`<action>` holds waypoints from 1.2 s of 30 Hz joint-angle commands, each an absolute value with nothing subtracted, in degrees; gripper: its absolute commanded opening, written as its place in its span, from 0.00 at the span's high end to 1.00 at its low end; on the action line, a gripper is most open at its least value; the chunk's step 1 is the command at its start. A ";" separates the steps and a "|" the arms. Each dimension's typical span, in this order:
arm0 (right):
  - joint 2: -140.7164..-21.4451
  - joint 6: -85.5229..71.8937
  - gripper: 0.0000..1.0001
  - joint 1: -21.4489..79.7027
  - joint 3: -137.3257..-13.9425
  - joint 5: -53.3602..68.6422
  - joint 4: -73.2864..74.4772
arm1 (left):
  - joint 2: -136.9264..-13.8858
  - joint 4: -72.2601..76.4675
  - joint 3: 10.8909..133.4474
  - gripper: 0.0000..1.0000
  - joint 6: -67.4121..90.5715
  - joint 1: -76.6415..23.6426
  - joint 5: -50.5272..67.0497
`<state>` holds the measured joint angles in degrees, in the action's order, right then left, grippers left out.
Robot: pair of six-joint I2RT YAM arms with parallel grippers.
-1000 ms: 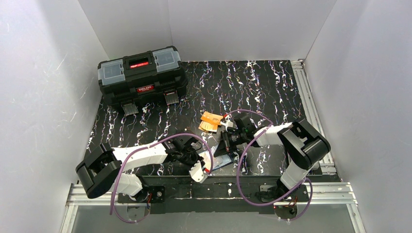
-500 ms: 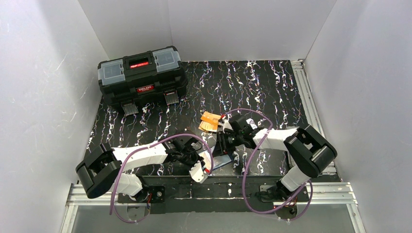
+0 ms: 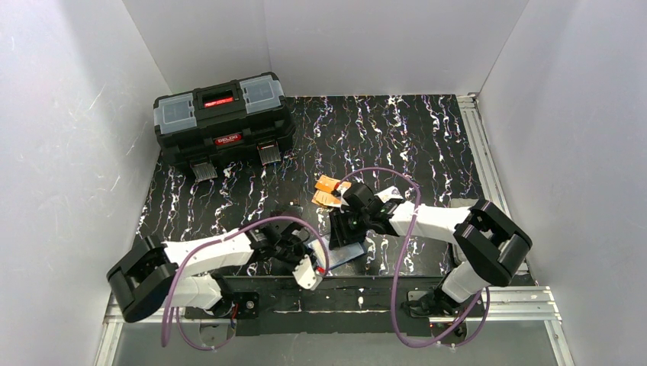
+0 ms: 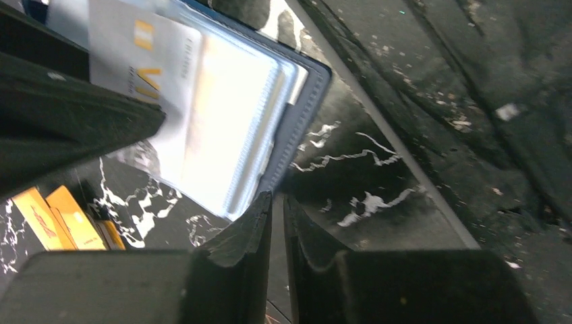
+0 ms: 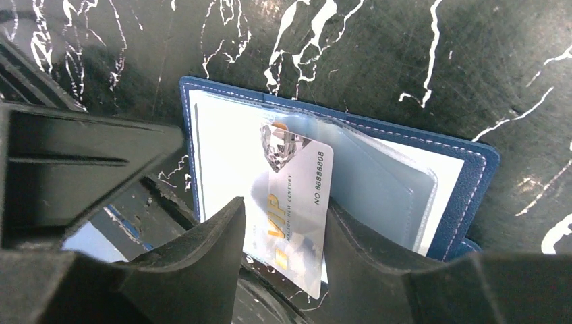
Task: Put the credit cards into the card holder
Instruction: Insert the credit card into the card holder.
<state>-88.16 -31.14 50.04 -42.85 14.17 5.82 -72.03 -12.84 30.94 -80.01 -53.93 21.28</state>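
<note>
Right jaws stand parted astride whitish card (image 5: 297, 196), left jaws near-closed at card holder (image 4: 309, 91), grip unclear.

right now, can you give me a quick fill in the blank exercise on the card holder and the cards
1. The card holder lies ___ on the table, its clear pockets showing.
2. The whitish card partly tucked into one pocket is printed with the letters ___.
3. The loose cards on the table beyond the card holder are ___ in colour.
4. The whitish card sits between the fingers of the ___ end effector.

Missing words: open; VIP; orange; right
</note>
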 commanded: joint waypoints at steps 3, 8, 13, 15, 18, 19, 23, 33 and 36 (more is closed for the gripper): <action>-86.98 -28.79 0.47 51.64 -45.31 7.87 12.89 | -62.11 -9.56 23.31 0.87 -77.52 -54.14 22.29; -88.04 -28.14 0.47 53.08 -47.17 6.86 14.42 | -63.58 -4.68 23.49 0.86 -76.41 -54.17 23.00; -88.45 -27.73 0.46 54.47 -48.75 5.42 16.08 | -67.16 -1.90 24.44 0.86 -77.71 -54.27 24.67; -88.67 -27.54 0.46 55.25 -49.38 4.67 16.77 | -68.70 -1.04 24.79 0.86 -77.71 -54.38 24.76; -89.44 -27.02 0.45 56.23 -50.26 4.30 17.68 | -69.68 0.48 24.65 0.87 -77.44 -54.47 24.66; -89.69 -26.66 0.45 56.63 -50.61 3.97 18.03 | -69.77 1.64 24.35 0.87 -77.31 -54.49 24.62; -89.86 -25.53 0.44 57.98 -51.07 3.35 18.14 | -69.46 3.00 23.38 0.87 -77.02 -54.50 24.19; -91.22 -23.95 0.37 60.11 -53.71 1.41 21.25 | -68.62 3.87 22.29 0.88 -75.79 -54.96 23.07; -90.39 -23.90 0.35 60.12 -53.98 0.55 23.02 | -67.86 3.59 21.71 0.89 -75.54 -55.15 22.81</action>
<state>-90.59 -24.93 59.55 -51.48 1.74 20.56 -69.49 3.05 22.94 -76.40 -54.52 21.82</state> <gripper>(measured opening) 0.637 0.117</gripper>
